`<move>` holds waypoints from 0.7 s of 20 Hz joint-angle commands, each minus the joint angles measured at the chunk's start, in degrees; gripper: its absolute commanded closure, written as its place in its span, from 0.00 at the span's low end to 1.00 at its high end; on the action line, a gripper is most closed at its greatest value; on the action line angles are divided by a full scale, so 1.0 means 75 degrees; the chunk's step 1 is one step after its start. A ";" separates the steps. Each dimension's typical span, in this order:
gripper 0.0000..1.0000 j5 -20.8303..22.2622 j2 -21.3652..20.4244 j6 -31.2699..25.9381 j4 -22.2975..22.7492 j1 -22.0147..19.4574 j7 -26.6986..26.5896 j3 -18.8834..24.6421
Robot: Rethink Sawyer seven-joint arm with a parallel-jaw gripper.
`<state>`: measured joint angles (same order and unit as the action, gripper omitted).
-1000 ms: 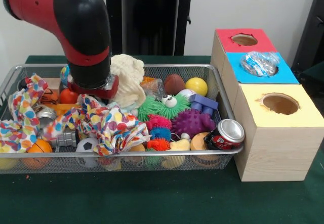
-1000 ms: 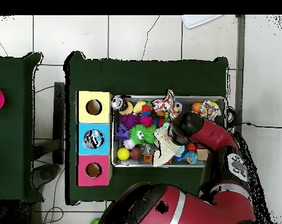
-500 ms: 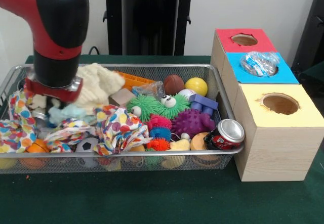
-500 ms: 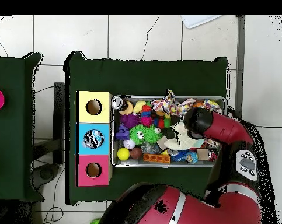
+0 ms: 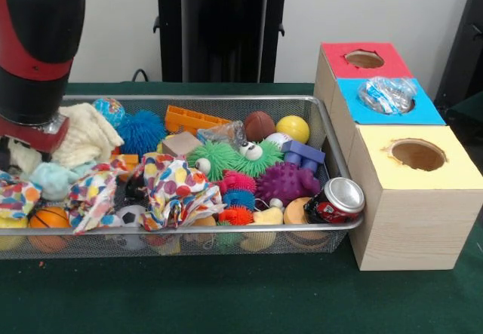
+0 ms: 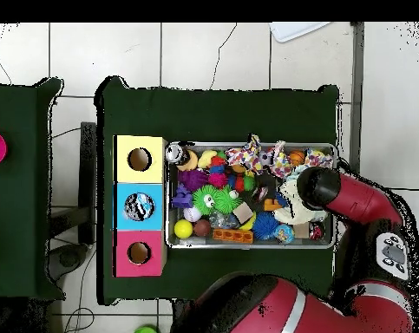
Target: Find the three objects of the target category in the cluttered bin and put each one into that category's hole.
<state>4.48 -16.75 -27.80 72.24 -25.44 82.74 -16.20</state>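
Observation:
The wire bin (image 5: 226, 228) is full of toys, balls and cloths. My gripper (image 5: 26, 139) is at the bin's left end, hidden under the red and black wrist and pressed into a cream knit cloth (image 5: 84, 134) and a pale blue cloth (image 5: 49, 177). In the overhead view the wrist (image 6: 317, 186) covers the bin's right end. A polka-dot cloth (image 5: 172, 187) lies along the front. A soda can (image 5: 337, 198) rests in the front right corner. Beside the bin stand boxes with red (image 5: 364, 59), blue (image 5: 386, 96) and yellow (image 5: 417, 154) holes; crumpled clear plastic fills the blue one.
Uncovered in the bin are an orange block (image 5: 192, 119), a blue spiky ball (image 5: 142, 130), a green spiky toy with eyes (image 5: 230, 157), a purple spiky ball (image 5: 287, 182), a yellow ball (image 5: 293, 128) and a basketball (image 5: 49, 219). Green cloth covers the table (image 5: 241, 296).
The arm has swept toward the bin's left end in the front view, dragging the cream cloth along. The orange block and blue spiky ball are now uncovered.

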 commanded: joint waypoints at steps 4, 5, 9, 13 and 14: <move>0.00 -0.0574 -0.0153 -0.1147 0.0674 -0.0421 0.1024 0.0914; 0.00 -0.0784 -0.0272 -0.1440 0.0844 -0.0416 0.1199 0.0937; 0.00 -0.1763 -0.0697 -0.2890 0.1389 -0.0202 0.2283 0.0794; 0.00 -0.2557 -0.1034 -0.4092 0.1794 -0.0041 0.2819 0.0673; 0.00 -0.2683 -0.1061 -0.4280 0.1836 -0.0006 0.2881 0.0634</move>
<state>-8.09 -21.47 -44.58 76.96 -26.50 83.50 -15.45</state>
